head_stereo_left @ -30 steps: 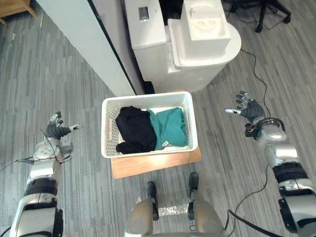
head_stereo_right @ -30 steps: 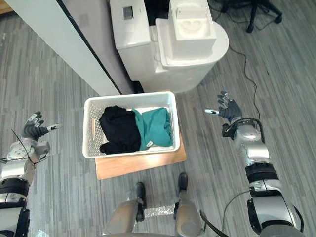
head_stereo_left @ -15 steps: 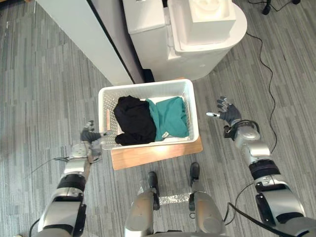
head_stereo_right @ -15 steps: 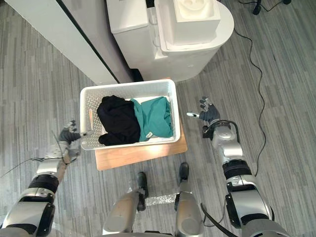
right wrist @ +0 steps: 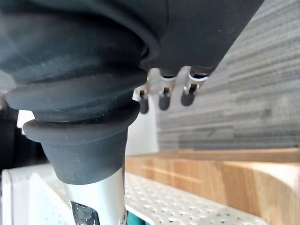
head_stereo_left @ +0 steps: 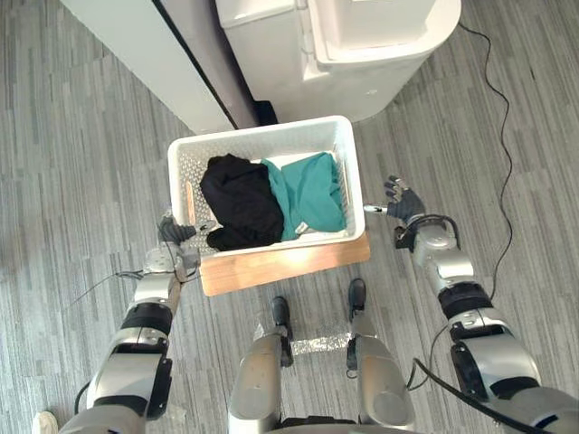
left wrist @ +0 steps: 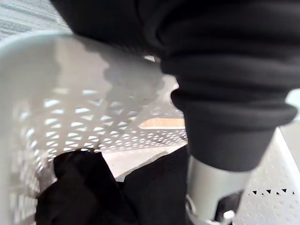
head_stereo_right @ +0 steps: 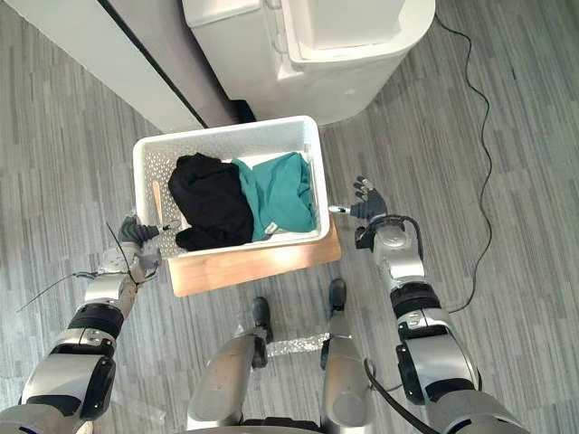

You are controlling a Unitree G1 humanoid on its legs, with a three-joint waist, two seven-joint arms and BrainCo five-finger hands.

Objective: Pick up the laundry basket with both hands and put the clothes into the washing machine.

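Now laundry basket [head_stereo_left: 253, 145] on wooden surface [head_stereo_left: 271, 267], black garment [head_stereo_left: 237, 201] and teal garment [head_stereo_left: 312, 192] inside, washing machine [head_stereo_left: 362, 54] behind basket. Hands flank basket, likely for two-sided lift. Left hand [head_stereo_left: 176, 233] at basket's left rim, open. Right hand [head_stereo_left: 403, 201] just beside basket's right wall, not touching. Right wrist view adds: fingers [right wrist: 162, 96] loosely spread, holding nothing. Left wrist view: black garment against perforated wall.

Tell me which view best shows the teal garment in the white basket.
Left eye view: the teal garment lies spread in the white plastic laundry basket, beside black clothing. Right eye view matches; right wrist view catches a sliver.
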